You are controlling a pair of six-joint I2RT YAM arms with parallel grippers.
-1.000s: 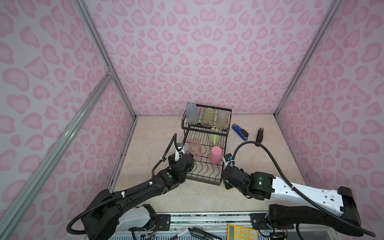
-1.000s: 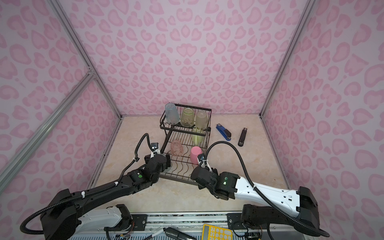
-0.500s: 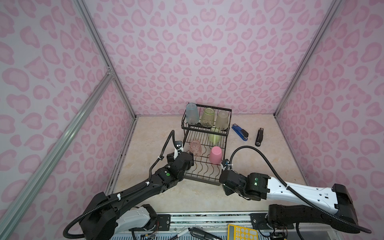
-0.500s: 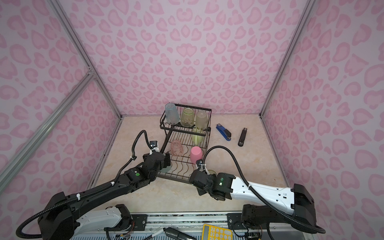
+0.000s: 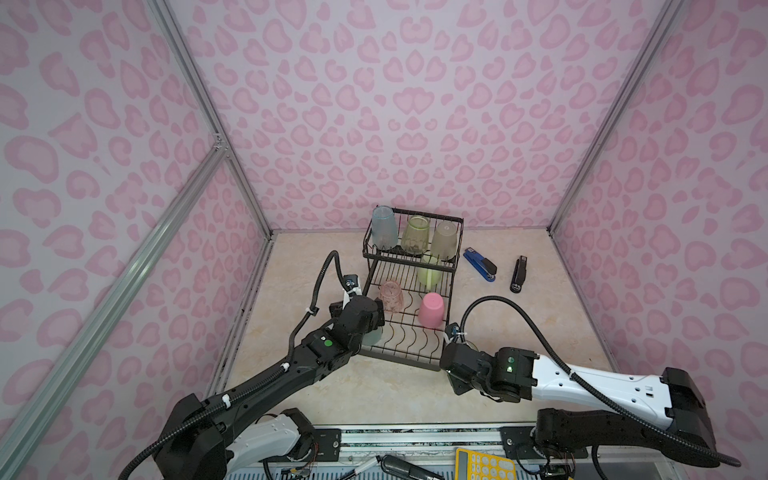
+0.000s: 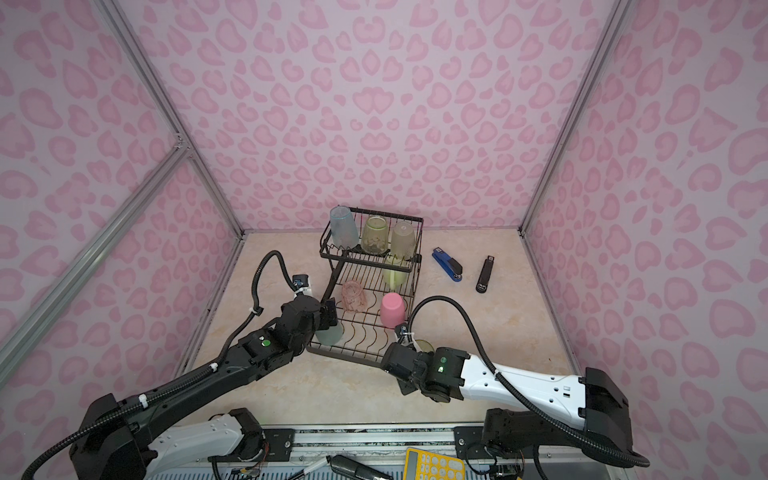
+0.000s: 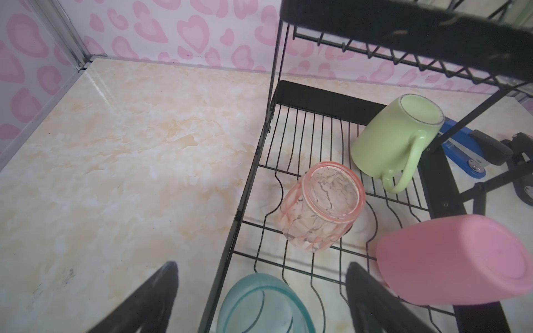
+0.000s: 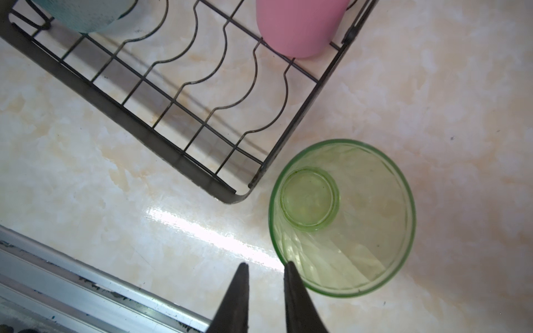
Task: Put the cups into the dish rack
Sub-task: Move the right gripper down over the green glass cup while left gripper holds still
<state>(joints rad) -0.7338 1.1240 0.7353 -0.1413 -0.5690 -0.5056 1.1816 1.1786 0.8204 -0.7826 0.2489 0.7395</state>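
Just outside the near right corner of the wire dish rack (image 5: 399,360), a faceted green tumbler (image 8: 360,230) is standing upright, and the right gripper (image 8: 266,263) is holding its narrowed jaws empty beside the rim. Inside the near left corner, the left gripper (image 7: 261,263) is straddling a frosted teal cup (image 7: 259,305), released.

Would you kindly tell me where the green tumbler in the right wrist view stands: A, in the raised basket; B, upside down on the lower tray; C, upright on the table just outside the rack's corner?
C: the green tumbler sits mouth up on the table, beside a corner of the dish rack, outside its wires.
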